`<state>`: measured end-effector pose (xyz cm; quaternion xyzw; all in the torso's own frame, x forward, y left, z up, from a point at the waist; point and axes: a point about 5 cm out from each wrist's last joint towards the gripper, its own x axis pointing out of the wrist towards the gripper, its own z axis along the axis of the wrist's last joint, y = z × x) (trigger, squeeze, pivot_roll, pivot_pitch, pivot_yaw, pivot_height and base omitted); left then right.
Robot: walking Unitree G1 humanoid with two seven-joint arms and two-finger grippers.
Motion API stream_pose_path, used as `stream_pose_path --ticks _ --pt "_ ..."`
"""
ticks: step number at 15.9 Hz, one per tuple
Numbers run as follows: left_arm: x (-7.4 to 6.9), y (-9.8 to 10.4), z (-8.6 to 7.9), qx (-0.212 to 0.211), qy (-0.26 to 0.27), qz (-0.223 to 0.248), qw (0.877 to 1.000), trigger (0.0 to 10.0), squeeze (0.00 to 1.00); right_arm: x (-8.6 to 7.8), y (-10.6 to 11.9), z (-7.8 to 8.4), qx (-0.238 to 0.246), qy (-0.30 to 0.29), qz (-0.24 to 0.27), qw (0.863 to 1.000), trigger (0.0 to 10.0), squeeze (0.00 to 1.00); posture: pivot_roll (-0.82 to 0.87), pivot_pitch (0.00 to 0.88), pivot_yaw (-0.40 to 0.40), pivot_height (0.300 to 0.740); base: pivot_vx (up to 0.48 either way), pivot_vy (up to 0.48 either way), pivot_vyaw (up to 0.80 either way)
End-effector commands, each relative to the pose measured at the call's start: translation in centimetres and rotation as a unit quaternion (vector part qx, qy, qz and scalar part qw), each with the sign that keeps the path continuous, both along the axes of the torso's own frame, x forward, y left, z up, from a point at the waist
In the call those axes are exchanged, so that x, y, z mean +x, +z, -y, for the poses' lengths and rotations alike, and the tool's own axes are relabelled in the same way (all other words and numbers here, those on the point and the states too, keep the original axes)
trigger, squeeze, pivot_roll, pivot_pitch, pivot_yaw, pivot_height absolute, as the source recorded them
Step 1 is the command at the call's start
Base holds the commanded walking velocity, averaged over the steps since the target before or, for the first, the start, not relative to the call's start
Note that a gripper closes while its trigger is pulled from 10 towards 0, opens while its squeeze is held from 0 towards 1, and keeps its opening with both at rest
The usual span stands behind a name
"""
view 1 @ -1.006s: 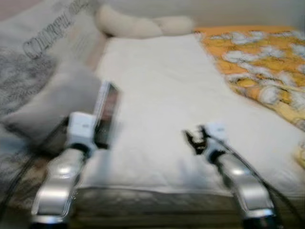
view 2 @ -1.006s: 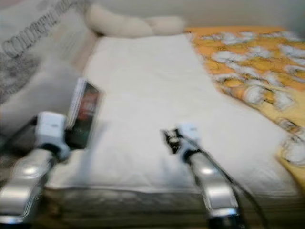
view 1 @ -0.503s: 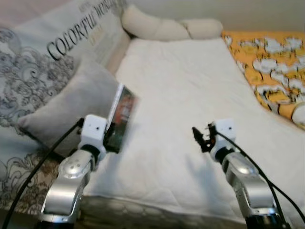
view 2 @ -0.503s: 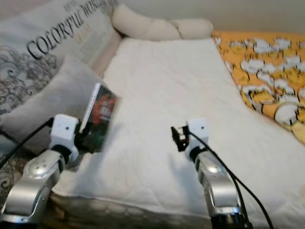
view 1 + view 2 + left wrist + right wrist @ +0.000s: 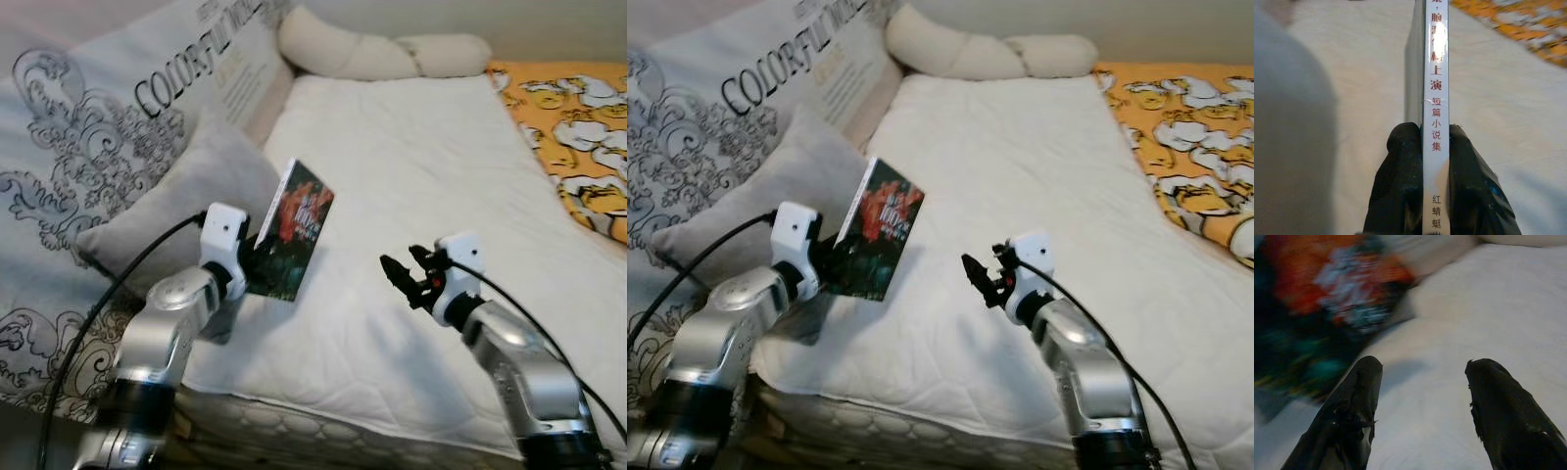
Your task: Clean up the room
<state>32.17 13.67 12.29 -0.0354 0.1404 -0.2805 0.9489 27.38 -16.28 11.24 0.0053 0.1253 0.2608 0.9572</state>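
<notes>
Left eye view has the left gripper [image 5: 257, 266] clamped on the lower corner of a book [image 5: 294, 231], held tilted above the near left edge of the white mattress [image 5: 411, 166] just beside a grey pillow [image 5: 181, 196], while the right gripper [image 5: 394, 272] hovers over broad bare mattress, an orange blanket [image 5: 578, 108] cut off at the right. Left wrist view shows both fingers [image 5: 1400, 181] pinching the book's white spine, its top cut off. Right wrist view shows that gripper's fingers [image 5: 1352, 406] parted wide and holding nothing, with a blurred red and dark shape beyond, probably the book's cover.
</notes>
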Motion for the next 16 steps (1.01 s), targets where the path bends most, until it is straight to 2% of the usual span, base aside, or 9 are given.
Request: stream_pose_path --ticks 1,3,4,5,8,9,12,15,16 --pt "1.1 0.7 0.3 -0.029 -0.02 0.005 0.999 10.0 0.0 -0.4 1.1 0.0 -0.002 0.05 0.008 0.999 10.0 0.0 -0.01 0.0 0.074 0.74 0.0 0.0 0.0" --pt "2.6 0.6 1.9 -0.11 -0.049 -0.042 0.992 10.0 0.0 -2.1 2.1 1.5 -0.031 0.125 -0.013 0.992 10.0 0.0 -0.07 0.0 0.081 0.74 0.0 0.0 0.0" --pt "2.8 0.6 2.2 -0.123 -0.052 -0.051 0.99 10.0 0.0 -2.3 2.3 1.7 -0.032 0.134 -0.019 0.99 10.0 0.0 -0.07 0.0 0.081 0.74 0.0 0.0 0.0" --pt "3.2 0.2 3.3 -0.175 -0.059 -0.09 0.979 10.0 0.0 -3.2 3.0 2.4 -0.039 0.161 -0.03 0.986 10.0 0.0 -0.12 0.027 0.083 0.74 0.0 0.0 0.0" --pt "3.2 -2.0 5.8 -0.223 -0.054 -0.159 0.96 10.0 0.0 -4.9 3.7 2.8 -0.04 0.185 -0.06 0.98 10.0 0.0 -0.18 0.087 0.087 0.74 0.0 0.0 0.0" --pt "3.1 -2.4 6.1 -0.224 -0.051 -0.168 0.959 10.0 0.0 -5.4 3.8 2.8 -0.04 0.191 -0.066 0.979 10.0 0.0 -0.2 0.108 0.089 0.74 0.0 0.0 0.0" --pt "2.3 -4.8 6.9 -0.166 -0.035 -0.195 0.966 10.0 0.0 -7.4 3.9 3.0 -0.05 0.203 -0.097 0.973 10.0 0.0 -0.25 0.162 0.094 0.74 0.0 0.0 0.0" --pt "2.5 -6.2 5.1 -0.083 0.04 -0.179 0.98 10.0 0.0 -9.1 4.0 3.3 -0.054 0.19 -0.127 0.972 10.0 0.0 -0.28 0.197 0.094 0.74 0.0 0.0 0.0" --pt "2.6 -6.1 4.8 -0.083 0.05 -0.175 0.98 10.0 0.0 -9.1 3.7 3.5 -0.055 0.189 -0.132 0.971 10.0 0.0 -0.28 0.197 0.094 0.74 0.0 0.0 0.0"
